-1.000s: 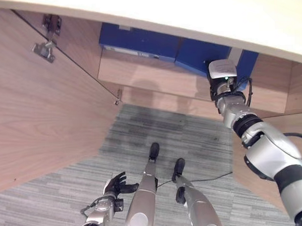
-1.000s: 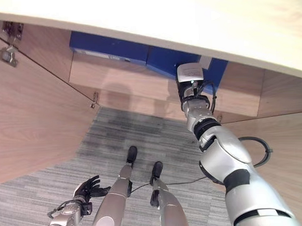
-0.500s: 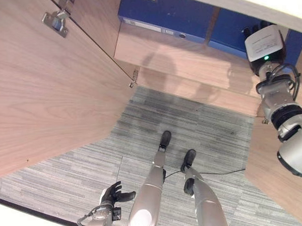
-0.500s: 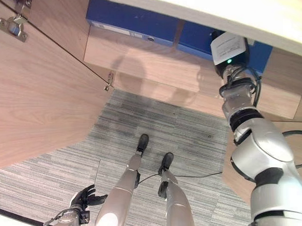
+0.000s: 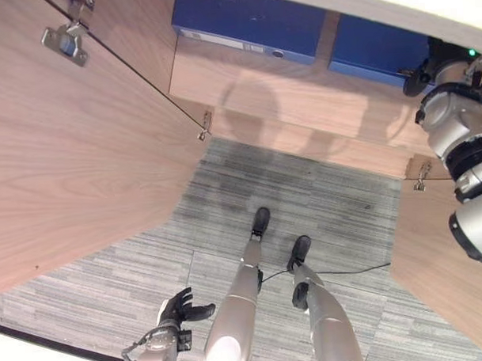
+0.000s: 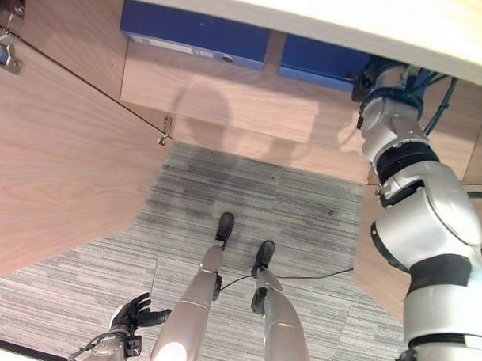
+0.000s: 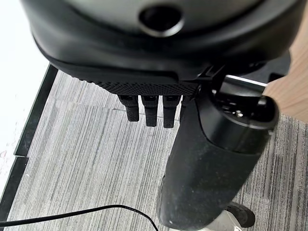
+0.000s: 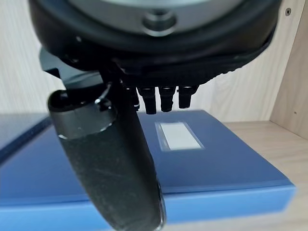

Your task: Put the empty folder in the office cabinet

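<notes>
Two blue folders lie flat on the cabinet shelf. The right folder has a pale label on its cover and rests free on the wood. My right hand hovers over that folder's right part, open, with its thumb standing over the cover and nothing in its hold. The left folder lies further along the same shelf. My left hand hangs low over the carpet, open and holding nothing.
The cabinet's left door stands wide open with hinges on its inner face. The right door is open too, beside my right arm. A pale worktop overhangs the shelf. Grey striped carpet lies below.
My right hand has drawn back to the right, over the right folder, which stays on the shelf. The camera has shifted. My left hand has moved too.
</notes>
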You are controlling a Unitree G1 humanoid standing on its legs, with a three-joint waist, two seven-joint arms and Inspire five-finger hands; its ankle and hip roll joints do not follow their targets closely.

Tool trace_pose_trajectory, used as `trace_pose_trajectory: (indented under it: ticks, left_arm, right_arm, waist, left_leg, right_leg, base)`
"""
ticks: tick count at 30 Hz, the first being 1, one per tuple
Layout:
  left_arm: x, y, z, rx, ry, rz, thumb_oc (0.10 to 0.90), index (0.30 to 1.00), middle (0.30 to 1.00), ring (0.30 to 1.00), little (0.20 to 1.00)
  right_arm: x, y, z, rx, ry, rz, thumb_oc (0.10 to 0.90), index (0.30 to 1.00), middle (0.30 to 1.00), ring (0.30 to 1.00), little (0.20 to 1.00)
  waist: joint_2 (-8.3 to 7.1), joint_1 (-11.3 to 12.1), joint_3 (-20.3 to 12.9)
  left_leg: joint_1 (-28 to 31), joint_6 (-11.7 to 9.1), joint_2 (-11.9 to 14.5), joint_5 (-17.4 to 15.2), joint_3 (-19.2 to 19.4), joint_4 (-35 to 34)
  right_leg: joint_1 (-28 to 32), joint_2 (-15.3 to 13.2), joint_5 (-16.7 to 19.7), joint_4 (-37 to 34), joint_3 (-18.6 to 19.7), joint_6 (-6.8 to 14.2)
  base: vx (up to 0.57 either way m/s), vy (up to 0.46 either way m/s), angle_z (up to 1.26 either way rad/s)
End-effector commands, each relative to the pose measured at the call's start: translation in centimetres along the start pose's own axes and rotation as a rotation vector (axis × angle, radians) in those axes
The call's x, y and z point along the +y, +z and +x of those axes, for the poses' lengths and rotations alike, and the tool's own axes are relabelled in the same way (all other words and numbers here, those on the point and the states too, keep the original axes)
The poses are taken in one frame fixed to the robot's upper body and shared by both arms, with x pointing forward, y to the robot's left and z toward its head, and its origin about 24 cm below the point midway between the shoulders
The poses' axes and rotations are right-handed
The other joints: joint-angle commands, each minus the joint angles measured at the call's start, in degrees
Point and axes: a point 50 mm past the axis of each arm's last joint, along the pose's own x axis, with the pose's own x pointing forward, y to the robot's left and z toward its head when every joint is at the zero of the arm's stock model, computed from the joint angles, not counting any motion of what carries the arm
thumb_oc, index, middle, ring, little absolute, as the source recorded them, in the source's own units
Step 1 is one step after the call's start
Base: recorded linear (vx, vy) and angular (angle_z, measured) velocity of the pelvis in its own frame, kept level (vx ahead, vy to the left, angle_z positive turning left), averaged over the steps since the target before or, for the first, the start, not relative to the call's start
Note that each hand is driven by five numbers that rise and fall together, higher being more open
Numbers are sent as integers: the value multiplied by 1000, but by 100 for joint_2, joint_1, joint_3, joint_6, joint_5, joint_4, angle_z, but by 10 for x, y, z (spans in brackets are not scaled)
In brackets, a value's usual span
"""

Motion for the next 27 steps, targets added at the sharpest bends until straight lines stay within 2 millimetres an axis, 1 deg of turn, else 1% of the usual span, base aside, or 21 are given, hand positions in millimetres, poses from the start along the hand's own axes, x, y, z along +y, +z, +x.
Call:
trace_pose_trajectory:
  ticks: [1, 5, 9, 14, 15, 18, 20, 22, 23, 26, 27]
  left_arm:
    - [41, -31, -9, 113, 121, 72, 800, 900, 900, 900, 900]
    - [43, -25, -5, 108, 138, 71, 800, 900, 900, 900, 900]
    - [43, -14, -1, 89, 157, 69, 800, 900, 900, 900, 900]
    - [45, -5, 3, 80, 178, 75, 800, 900, 900, 900, 900]
    - [45, -3, 4, 84, 183, 76, 800, 900, 900, 900, 900]
    - [44, -3, 4, 89, 185, 79, 800, 900, 900, 900, 900]
    - [43, -3, 4, 95, 181, 78, 800, 900, 900, 900, 900]
    - [45, -5, 4, 109, 184, 85, 800, 900, 900, 900, 900]
    - [45, -5, 4, 109, 184, 85, 800, 900, 900, 900, 900]
    - [47, -11, 3, 135, 181, 93, 800, 900, 900, 900, 900]
    - [47, -11, 3, 135, 181, 94, 800, 900, 900, 900, 900]
  right_arm:
    - [-61, 29, 17, -92, -197, 115, 800, 900, 900, 900, 900]
    - [-49, 59, 8, -211, -155, 200, 800, 900, 900, 900, 900]
    - [-41, 78, -2, -295, -141, 261, 800, 900, 900, 900, 900]
    - [-31, 93, -13, -333, -105, 412, 800, 900, 900, 900, 900]
    - [-25, 95, -17, -335, -92, 455, 800, 900, 900, 900, 900]
    - [-20, 96, -22, -339, -86, 504, 800, 900, 900, 900, 900]
    - [-14, 96, -28, -354, -77, 501, 800, 900, 900, 900, 900]
    - [-6, 93, -34, -367, -63, 482, 800, 900, 900, 900, 900]
    - [-6, 92, -34, -366, -63, 482, 800, 900, 900, 900, 900]
    - [7, 85, -43, -367, -30, 488, 800, 900, 900, 900, 900]
    - [7, 85, -43, -366, -29, 488, 800, 900, 900, 900, 900]
  waist:
    - [-280, -33, -21]
    - [-338, -88, -30]
    - [-379, -134, -27]
    - [-439, -205, -74]
    - [-471, -234, -112]
    - [-505, -264, -163]
    - [-525, -297, -211]
    - [-532, -345, -331]
    - [-534, -343, -332]
    - [-542, -388, -455]
    - [-545, -385, -455]
  left_leg:
    - [158, 51, -240, -350, 71, -73]
    - [210, 41, -223, -360, 97, -89]
    - [279, 30, -210, -366, 110, -103]
    - [404, 17, -178, -386, 142, -103]
    - [461, 18, -160, -401, 156, -96]
    - [520, 16, -139, -419, 161, -75]
    - [582, 16, -127, -437, 160, -58]
    - [638, 22, -100, -469, 158, 9]
    - [641, 22, -101, -471, 157, 10]
    - [743, 26, -74, -505, 171, 74]
    - [748, 26, -74, -507, 171, 74]
  right_leg:
    - [811, -67, 536, -1420, 149, 378]
    - [833, -60, 529, -1419, 164, 366]
    - [870, -47, 507, -1409, 174, 356]
    - [964, -29, 465, -1371, 183, 327]
    - [1021, -15, 440, -1365, 186, 313]
    - [1087, 0, 416, -1354, 177, 300]
    - [1153, 21, 382, -1349, 184, 279]
    - [1239, 41, 331, -1328, 168, 243]
    - [1243, 42, 330, -1329, 167, 243]
    - [1368, 68, 260, -1310, 174, 209]
    - [1374, 68, 259, -1310, 174, 209]
  base:
    - [-1, 0, -4]
    - [-7, -8, -7]
    - [-7, -9, -3]
    - [-16, -33, -3]
    - [-25, -72, -8]
    - [-17, -52, -3]
    - [-22, -82, 1]
    - [-30, -83, -3]
    - [-12, -52, -8]
    - [-11, -52, -5]
    - [-9, -67, -1]
